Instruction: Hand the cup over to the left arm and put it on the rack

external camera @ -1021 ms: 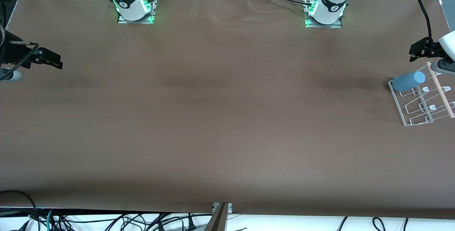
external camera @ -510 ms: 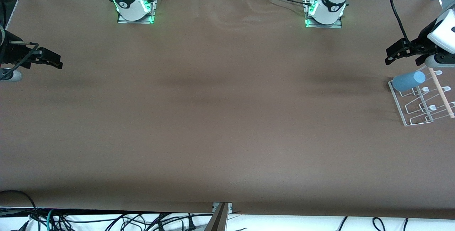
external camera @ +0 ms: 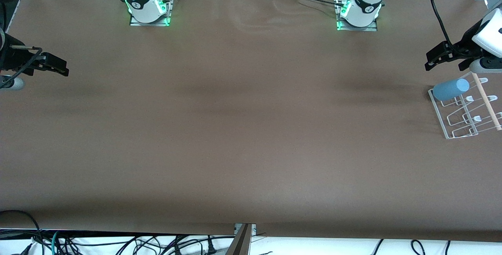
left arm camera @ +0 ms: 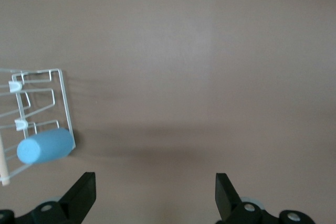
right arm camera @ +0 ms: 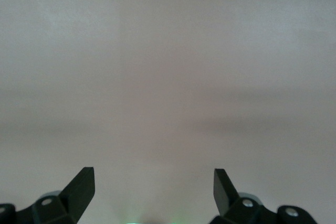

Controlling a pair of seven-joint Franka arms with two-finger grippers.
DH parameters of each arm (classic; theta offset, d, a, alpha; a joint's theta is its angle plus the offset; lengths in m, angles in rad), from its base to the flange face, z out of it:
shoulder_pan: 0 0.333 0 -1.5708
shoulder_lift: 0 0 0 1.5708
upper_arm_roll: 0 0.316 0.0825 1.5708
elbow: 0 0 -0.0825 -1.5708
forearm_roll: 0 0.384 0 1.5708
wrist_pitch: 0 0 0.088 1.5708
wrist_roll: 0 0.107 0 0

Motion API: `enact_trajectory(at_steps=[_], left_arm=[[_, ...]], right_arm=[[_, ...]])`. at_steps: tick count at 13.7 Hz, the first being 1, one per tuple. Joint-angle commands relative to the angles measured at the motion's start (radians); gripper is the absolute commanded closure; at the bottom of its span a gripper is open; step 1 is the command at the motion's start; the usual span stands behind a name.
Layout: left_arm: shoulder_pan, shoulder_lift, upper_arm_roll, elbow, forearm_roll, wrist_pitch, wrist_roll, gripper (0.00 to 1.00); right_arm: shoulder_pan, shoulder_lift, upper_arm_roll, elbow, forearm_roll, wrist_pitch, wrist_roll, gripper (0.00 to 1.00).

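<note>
The light-blue cup [external camera: 451, 89] rests tilted on the white wire rack [external camera: 438, 114] at the left arm's end of the table, at the rack corner farthest from the front camera. No gripper touches it. My left gripper [external camera: 436, 59] hangs open and empty over bare table close to that corner. The left wrist view shows the cup [left arm camera: 45, 145] on the rack [left arm camera: 64, 98], off to one side of my left gripper [left arm camera: 155, 182]. My right gripper [external camera: 57, 66] waits open and empty at the right arm's end; my right gripper [right arm camera: 154, 174] has only tabletop under it.
A light wooden rod [external camera: 486, 100] runs along the rack's edge nearest the table end. Brown cloth covers the table [external camera: 251, 129]. Both arm bases [external camera: 149, 8] stand along the table edge farthest from the front camera. A black cable [external camera: 437, 8] hangs above the left gripper.
Over the last second my left gripper has drawn away from over the rack toward the table's middle, and is still moving slowly. The cup stays on the rack. The right arm has not moved.
</note>
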Motion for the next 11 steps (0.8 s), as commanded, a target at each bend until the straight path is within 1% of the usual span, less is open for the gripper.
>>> enact_trajectory(at_steps=[1, 3, 11], left_arm=[[-0.007, 0.03, 0.008, 0.084, -0.024, -0.101, -0.01, 0.0], [-0.007, 0.032, 0.007, 0.092, -0.022, -0.118, -0.012, 0.0], [-0.005, 0.032, 0.007, 0.092, -0.022, -0.12, -0.01, 0.0]], right_arm=[[-0.009, 0.01, 0.005, 0.027, 0.002, -0.019, -0.009, 0.0], [-0.009, 0.01, 0.005, 0.027, 0.002, -0.017, -0.011, 0.0], [-0.01, 0.01, 0.005, 0.027, 0.002, -0.019, -0.009, 0.0]])
